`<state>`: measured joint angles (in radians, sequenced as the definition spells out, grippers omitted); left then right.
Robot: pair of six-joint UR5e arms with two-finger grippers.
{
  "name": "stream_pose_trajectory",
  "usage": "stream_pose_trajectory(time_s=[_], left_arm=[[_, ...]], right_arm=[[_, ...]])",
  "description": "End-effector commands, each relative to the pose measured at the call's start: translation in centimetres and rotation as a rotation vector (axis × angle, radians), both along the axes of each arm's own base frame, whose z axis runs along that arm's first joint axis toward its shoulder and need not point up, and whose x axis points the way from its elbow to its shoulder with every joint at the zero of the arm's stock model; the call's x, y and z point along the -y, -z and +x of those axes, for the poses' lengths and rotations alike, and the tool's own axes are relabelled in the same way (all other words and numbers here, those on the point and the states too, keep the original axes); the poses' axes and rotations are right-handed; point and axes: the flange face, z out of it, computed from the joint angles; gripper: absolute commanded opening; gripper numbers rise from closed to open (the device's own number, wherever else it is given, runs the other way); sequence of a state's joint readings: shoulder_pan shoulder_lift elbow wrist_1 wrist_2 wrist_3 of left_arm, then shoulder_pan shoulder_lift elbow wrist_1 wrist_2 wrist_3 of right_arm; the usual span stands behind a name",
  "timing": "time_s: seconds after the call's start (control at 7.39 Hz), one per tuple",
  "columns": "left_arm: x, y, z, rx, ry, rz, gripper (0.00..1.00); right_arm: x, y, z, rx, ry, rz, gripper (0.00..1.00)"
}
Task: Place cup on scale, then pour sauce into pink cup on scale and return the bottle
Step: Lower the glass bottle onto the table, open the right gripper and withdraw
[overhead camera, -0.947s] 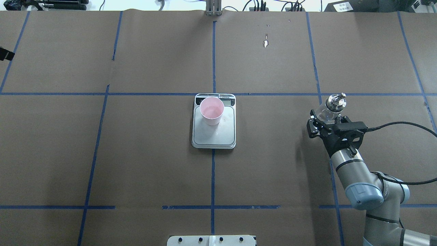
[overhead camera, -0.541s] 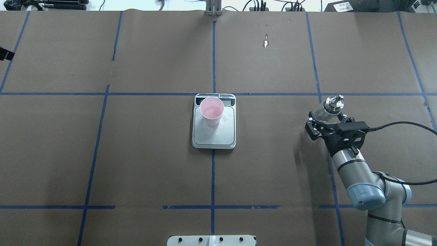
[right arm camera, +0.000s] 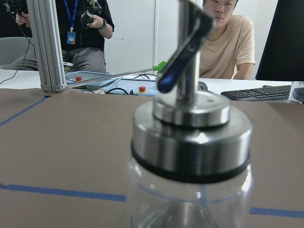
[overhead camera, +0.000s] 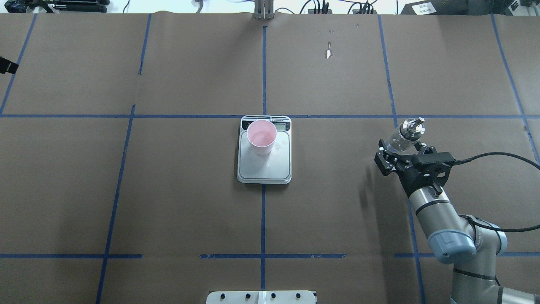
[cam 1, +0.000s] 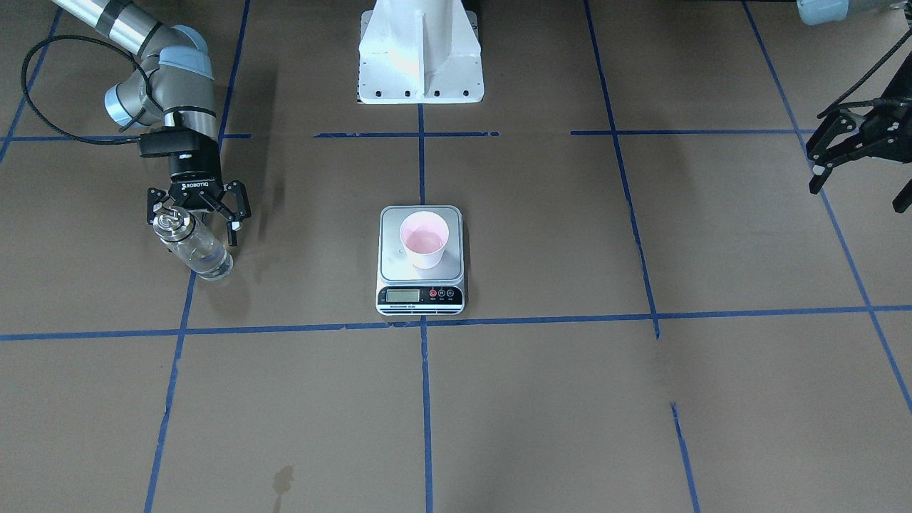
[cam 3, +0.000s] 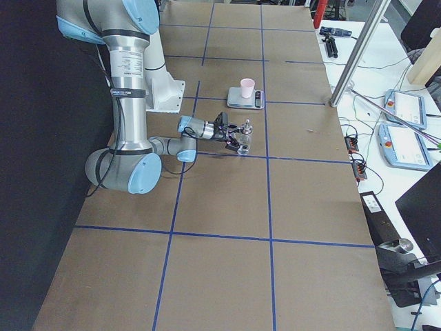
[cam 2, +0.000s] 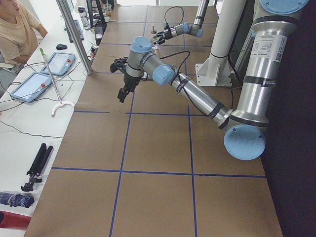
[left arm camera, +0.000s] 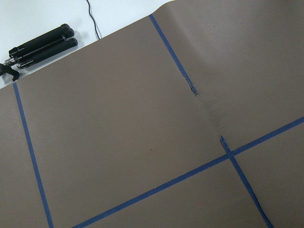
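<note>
The pink cup (overhead camera: 261,136) stands upright on the far part of the silver scale (overhead camera: 270,168) at the table's middle, with a little clear liquid inside; both also show in the front view, cup (cam 1: 424,239) and scale (cam 1: 420,294). The glass bottle (overhead camera: 404,136) with its silver spout cap stands on the table at the right, with sauce low in it (cam 1: 208,258). My right gripper (overhead camera: 403,148) is open, its fingers spread on either side of the bottle's upper part (cam 1: 174,226). The bottle's cap (right arm camera: 192,133) fills the right wrist view. My left gripper (cam 1: 858,191) is open and empty, far off at the left end.
The white robot base (cam 1: 420,53) stands at the near middle edge. Blue tape lines grid the brown table cover. Operators, tablets (cam 2: 32,85) and a keyboard sit on the white benches beyond the table. A black folded tripod (left arm camera: 40,45) lies past the left end.
The bottle has come down onto the table at the right. My right gripper's fingers have spread apart from it and the wrist has drawn back slightly. Cup and scale have not moved.
</note>
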<state>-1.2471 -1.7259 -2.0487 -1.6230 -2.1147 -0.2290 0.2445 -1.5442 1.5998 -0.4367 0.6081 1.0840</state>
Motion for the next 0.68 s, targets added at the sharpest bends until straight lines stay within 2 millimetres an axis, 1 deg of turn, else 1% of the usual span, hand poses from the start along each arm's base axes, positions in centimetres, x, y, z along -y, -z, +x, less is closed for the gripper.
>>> stream_pose_trajectory(time_s=[0.0,0.14,0.41,0.54], left_arm=[[0.0,-0.1,0.1,0.001,0.000,-0.003,1.00],[0.0,-0.2,0.1,0.002,0.000,-0.004,1.00],[0.0,-0.3,0.1,0.001,-0.001,-0.006,1.00],[0.0,-0.3,0.1,0.001,-0.001,-0.008,1.00]], right_arm=[[-3.2,-1.0,-0.6,-0.023,0.045,0.006,1.00],[-4.4,-2.1,0.8,-0.046,0.068,0.001,1.00],[-6.3,-2.5,3.8,-0.062,0.112,-0.008,1.00],[-7.0,-3.5,6.2,-0.083,0.166,-0.037,1.00]])
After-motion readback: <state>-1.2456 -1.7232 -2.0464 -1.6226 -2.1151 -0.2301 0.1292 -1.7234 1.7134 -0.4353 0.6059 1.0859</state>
